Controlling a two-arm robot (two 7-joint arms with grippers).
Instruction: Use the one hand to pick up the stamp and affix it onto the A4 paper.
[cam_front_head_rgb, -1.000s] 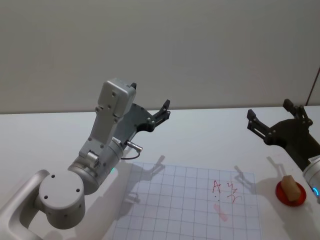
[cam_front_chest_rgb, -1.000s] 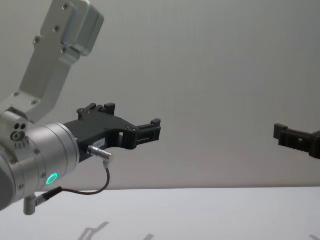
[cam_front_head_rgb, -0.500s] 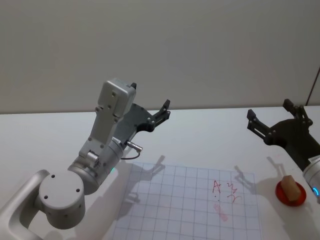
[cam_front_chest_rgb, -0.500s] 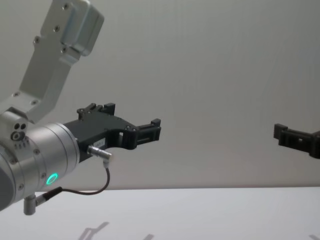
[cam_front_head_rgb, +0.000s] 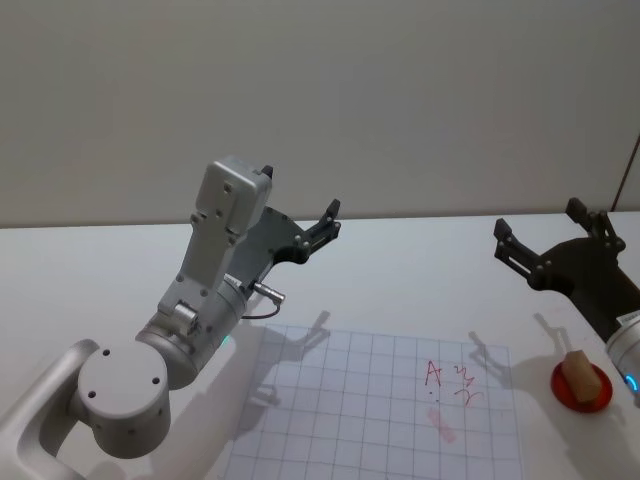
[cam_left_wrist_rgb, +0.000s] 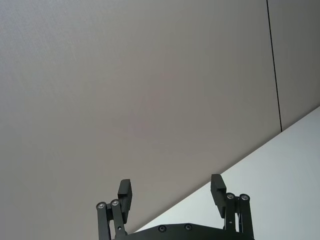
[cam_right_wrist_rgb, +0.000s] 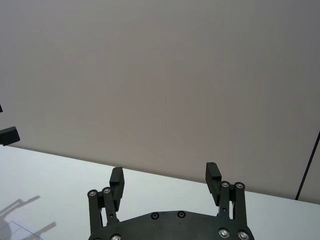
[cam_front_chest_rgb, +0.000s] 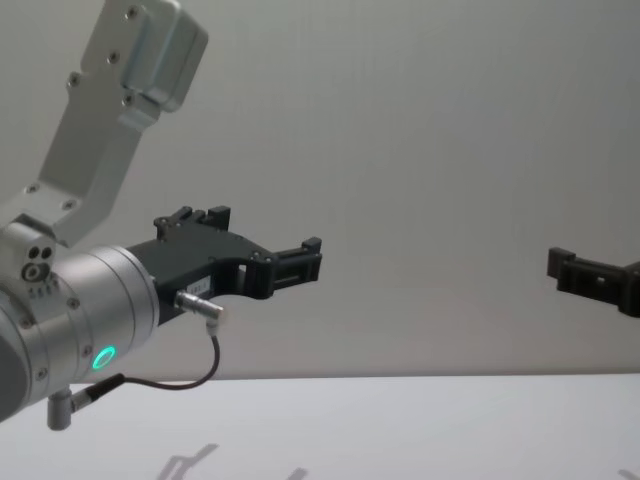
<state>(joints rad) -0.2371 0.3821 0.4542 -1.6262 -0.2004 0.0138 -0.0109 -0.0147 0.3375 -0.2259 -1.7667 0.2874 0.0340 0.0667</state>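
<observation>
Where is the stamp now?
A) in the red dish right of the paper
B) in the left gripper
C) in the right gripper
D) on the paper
A: the stamp sits in the red dish, just right of the paper, and the right gripper is open and holds nothing.

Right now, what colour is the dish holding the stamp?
Red. The dish shows best in the head view.
</observation>
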